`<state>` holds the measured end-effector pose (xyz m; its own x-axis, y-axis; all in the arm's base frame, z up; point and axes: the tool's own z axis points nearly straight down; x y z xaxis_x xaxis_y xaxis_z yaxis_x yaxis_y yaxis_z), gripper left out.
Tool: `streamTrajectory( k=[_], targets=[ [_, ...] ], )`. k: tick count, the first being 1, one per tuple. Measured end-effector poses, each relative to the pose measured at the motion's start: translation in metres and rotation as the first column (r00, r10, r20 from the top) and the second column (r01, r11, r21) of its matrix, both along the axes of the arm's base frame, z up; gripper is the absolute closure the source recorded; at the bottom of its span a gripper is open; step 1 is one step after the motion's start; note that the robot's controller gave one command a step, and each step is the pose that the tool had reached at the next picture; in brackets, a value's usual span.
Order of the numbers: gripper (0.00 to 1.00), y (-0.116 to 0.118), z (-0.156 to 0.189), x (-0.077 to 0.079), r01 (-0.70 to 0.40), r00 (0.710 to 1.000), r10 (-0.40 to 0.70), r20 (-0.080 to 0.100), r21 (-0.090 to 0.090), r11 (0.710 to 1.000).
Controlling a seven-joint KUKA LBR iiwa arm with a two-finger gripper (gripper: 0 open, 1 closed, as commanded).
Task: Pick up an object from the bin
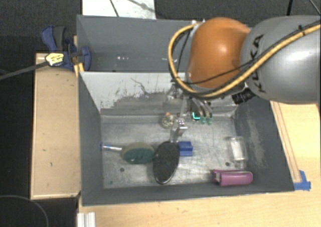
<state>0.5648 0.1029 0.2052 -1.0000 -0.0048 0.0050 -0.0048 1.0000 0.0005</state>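
My gripper [176, 126] hangs below the arm's orange cover, over the middle of the bin floor. Just in front of it lies a black oval brush-like thing [165, 162], with its upper end close under the gripper. A small blue block [186, 148] sits against the black thing's right side. To the left a dark green oval pad [138, 154] lies flat, with a thin blue handle [111, 147] sticking out towards the left wall. Nothing shows inside the gripper.
A small clear vial [236, 150] lies near the right wall, and a purple flat case [232, 177] rests by the front right corner. The bin's sloped walls rise at the left and back. The arm covers the bin's back right part.
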Motion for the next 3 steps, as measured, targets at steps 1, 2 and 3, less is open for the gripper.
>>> streamTrajectory(
  k=[1,2,3],
  targets=[
    [0.0,-0.03,-0.097,-0.028,-0.121,0.993,0.121,0.001,-0.001,0.993],
    [1.0,-0.029,-0.092,-0.027,-0.117,0.993,0.117,0.004,-0.001,0.993],
    [1.0,0.041,-0.105,-0.06,-0.45,0.892,0.45,0.047,-0.012,0.893]
  ],
)
